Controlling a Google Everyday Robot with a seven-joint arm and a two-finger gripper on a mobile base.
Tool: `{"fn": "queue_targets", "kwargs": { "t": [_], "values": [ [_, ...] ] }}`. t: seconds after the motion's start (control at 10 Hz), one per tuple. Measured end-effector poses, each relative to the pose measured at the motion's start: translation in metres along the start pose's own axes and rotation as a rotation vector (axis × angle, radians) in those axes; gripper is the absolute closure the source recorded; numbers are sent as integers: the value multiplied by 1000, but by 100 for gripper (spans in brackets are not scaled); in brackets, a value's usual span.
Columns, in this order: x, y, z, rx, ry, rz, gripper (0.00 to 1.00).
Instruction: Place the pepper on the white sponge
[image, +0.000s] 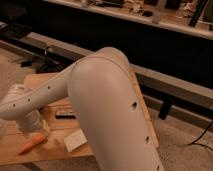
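Observation:
The orange pepper (31, 144) lies on the wooden table (50, 80) near its front left edge, thick end to the right. The white sponge (76, 141) lies flat a short way to its right, with bare wood between them. My big white arm sweeps across the middle of the view and bends down to the left. Its gripper (34, 126) hangs well above the table and stands open. The pepper rests on the table. The arm hides much of the table's right side.
A dark flat block (65, 115) lies on the table behind the sponge. A long dark bench (165, 80) runs behind the table. Cables lie on the carpet at far left and right. A table leg stands at right.

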Motion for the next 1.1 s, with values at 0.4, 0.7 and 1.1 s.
{"fn": "queue_targets", "kwargs": {
  "t": [0.4, 0.7, 1.1],
  "values": [
    [1, 1, 0, 0, 0, -3, 35],
    [0, 1, 1, 0, -1, 5, 35],
    [0, 1, 1, 0, -1, 6, 35]
  ]
}}
